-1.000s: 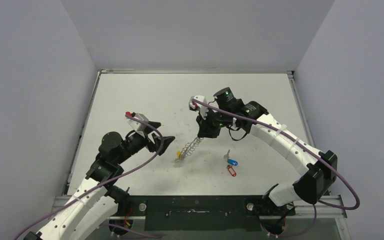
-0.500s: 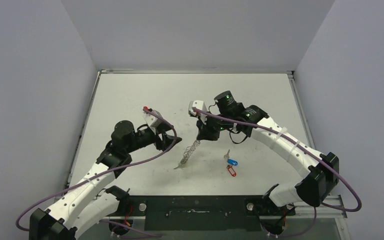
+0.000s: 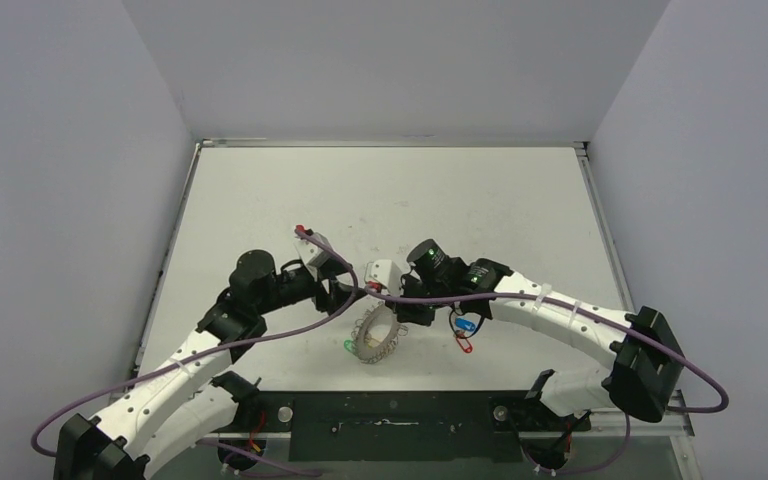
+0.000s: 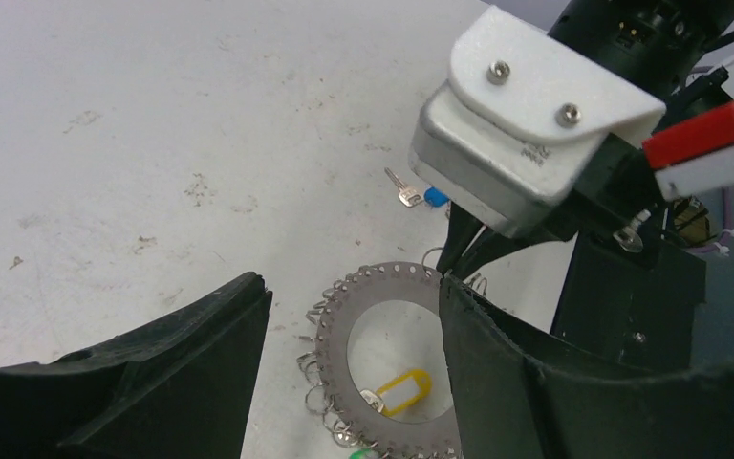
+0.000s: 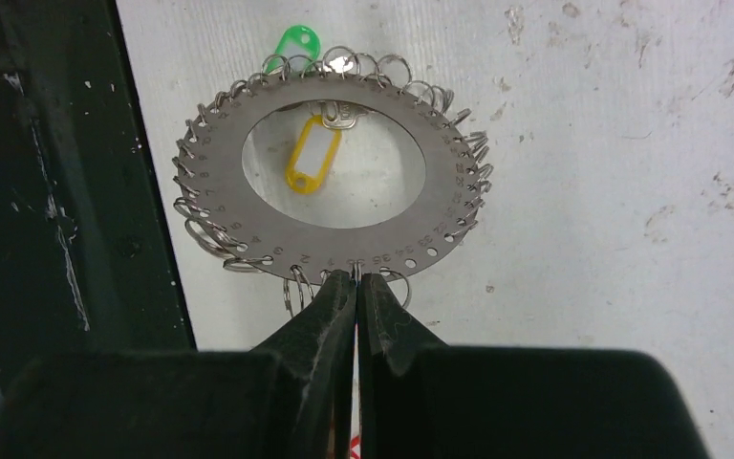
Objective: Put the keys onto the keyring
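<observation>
1. One keyring is low near the front of the bench.
2. The blue-tagged key and the red-tagged key, two in all, lie beside it.
3. One green tag and one yellow tag hang on it.
4. The right hand pinches its rim; the left hand is released.
5. Before, the keyring hung higher and the left hand was farther off.

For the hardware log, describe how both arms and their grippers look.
The left arm and right arm have white shells, black joints and a trailing purple cable each. Green lights glow on the right arm. The left gripper and right gripper have tapered matte-black fingers.
</observation>
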You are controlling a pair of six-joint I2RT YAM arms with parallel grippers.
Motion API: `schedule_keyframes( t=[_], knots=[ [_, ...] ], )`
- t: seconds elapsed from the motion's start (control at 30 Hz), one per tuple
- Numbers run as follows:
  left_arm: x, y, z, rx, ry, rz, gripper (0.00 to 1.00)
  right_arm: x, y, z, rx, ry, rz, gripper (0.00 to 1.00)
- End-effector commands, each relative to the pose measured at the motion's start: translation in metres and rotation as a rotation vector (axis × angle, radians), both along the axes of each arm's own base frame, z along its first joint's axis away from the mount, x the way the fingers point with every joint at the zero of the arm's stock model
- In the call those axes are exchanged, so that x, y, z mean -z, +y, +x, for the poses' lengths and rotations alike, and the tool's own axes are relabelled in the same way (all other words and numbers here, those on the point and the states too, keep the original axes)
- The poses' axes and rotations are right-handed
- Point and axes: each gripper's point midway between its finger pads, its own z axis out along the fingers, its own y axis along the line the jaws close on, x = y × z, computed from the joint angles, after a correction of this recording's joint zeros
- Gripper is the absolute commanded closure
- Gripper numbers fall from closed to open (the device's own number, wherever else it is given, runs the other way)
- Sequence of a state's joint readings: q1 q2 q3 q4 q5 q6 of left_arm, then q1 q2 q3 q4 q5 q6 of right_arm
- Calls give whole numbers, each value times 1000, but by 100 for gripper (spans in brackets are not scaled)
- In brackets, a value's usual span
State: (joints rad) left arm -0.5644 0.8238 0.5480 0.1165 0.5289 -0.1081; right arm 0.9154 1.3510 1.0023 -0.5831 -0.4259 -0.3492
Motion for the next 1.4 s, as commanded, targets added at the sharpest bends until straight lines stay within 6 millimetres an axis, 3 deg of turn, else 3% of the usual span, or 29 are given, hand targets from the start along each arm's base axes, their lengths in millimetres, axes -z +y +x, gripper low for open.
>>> schedule_keyframes(
  t=[0.0, 0.27, 0.63, 1.13, 1.27, 1.37],
  knots=[
    [4, -4, -12, 52, -48, -11, 37, -31, 15, 15, 60, -72, 156, 100],
    [13, -25, -29, 163, -100, -10, 37, -53, 31, 7, -23, -33, 255, 100],
    [27, -38, -28, 179, -110, 26, 51, -74, 40, 2, -80, 10, 330, 100],
    [47, -44, -41, 248, -104, 98, 58, -85, 43, 8, -64, 26, 384, 100],
    [50, -44, -43, 255, -107, 104, 70, -85, 41, 3, -99, 31, 410, 100],
    [49, -46, -45, 263, -116, 93, 72, -84, 40, -2, -131, 35, 413, 100]
  ],
)
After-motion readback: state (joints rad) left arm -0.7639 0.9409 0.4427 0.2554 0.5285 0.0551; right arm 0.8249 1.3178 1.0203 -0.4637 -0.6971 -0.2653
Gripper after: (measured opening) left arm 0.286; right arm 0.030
